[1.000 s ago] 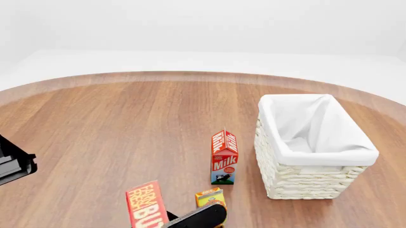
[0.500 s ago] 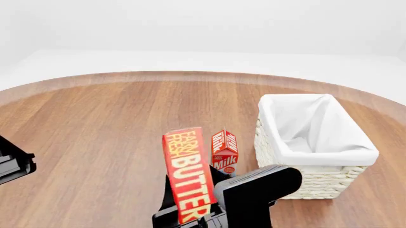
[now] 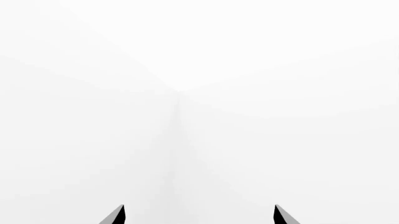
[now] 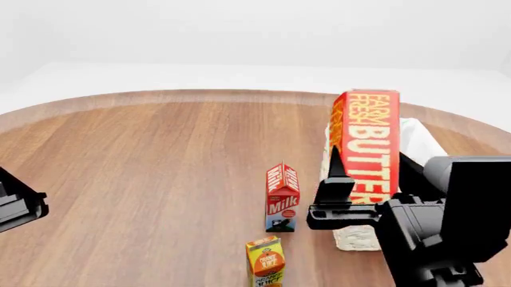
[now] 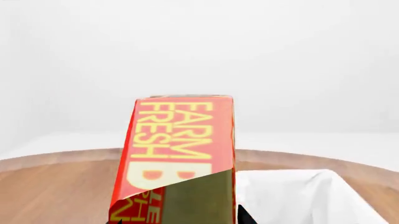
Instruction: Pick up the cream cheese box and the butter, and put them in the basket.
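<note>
The butter (image 4: 369, 146), a tall red-orange box with yellow lettering, hangs upright in the air with my right gripper (image 4: 371, 179) shut on its lower part. In the head view it covers the near left part of the basket (image 4: 420, 142), so only some white liner and a bit of wicker show. The right wrist view has the butter (image 5: 177, 158) filling the middle, clamped by my right gripper (image 5: 181, 219), and the basket's liner (image 5: 299, 196) beyond it. My left gripper (image 3: 199, 215) is open and faces blank white. The cream cheese box is out of view.
A red milk carton (image 4: 282, 197) stands on the round wooden table (image 4: 160, 155) left of the basket. An orange juice carton (image 4: 266, 262) stands nearer the front edge. Part of my left arm (image 4: 18, 206) shows at the left edge.
My right gripper has carried the butter up and to the right, from low near the table's front to in front of the basket. The orange juice carton is uncovered again.
</note>
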Motion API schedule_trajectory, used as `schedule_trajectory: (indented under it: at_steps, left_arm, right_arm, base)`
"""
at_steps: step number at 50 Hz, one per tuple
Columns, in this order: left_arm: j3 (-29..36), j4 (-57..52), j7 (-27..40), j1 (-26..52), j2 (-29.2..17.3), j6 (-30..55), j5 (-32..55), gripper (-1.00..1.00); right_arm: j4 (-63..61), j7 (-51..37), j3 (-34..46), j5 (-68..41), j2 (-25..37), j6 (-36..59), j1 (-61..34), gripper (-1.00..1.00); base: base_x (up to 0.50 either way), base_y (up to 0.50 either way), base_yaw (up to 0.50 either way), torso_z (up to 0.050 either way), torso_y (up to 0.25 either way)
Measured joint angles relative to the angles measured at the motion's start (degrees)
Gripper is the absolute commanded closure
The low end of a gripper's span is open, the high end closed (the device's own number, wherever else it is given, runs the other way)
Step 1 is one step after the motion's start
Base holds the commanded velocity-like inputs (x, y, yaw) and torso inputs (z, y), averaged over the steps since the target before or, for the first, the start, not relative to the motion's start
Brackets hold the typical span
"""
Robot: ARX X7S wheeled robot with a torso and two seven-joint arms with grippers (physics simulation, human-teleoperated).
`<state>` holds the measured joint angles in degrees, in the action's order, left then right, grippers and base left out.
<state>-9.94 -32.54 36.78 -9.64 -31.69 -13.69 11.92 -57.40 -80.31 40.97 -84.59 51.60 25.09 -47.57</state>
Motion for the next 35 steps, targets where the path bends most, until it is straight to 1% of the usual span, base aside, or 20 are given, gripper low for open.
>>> schedule_trajectory:
  at_steps: [9,17,26,35]
  left_arm:
    - [0.1,-0.2,0.0,0.0,-0.1,0.4,-0.2,-1.00]
    - [0.4,-0.3,0.0,0.1,-0.1,0.7,-0.4,-1.00]
    - [0.7,-0.3,-0.1,0.2,-0.1,1.0,-0.6,-1.00]
    - [1.1,-0.3,-0.2,0.4,-0.2,1.3,-0.8,-1.00]
  right_arm:
    - [2.1,1.9,-4.9,-0.8,11.6,-2.8,0.1,1.00]
    - [4.6,4.8,-7.9,-4.5,17.9,0.1,-4.6,1.00]
    - [9.2,11.3,-8.0,-10.7,19.6,6.6,-10.7,1.00]
    - [17.6,20.6,-6.7,-15.1,16.9,13.5,-16.8,1.00]
  base:
    - [0.00,0.00,0.00,0.000,0.001]
    - [0.00,0.00,0.00,0.000,0.001]
    - [0.00,0.00,0.00,0.000,0.001]
    - [0.00,0.00,0.00,0.000,0.001]
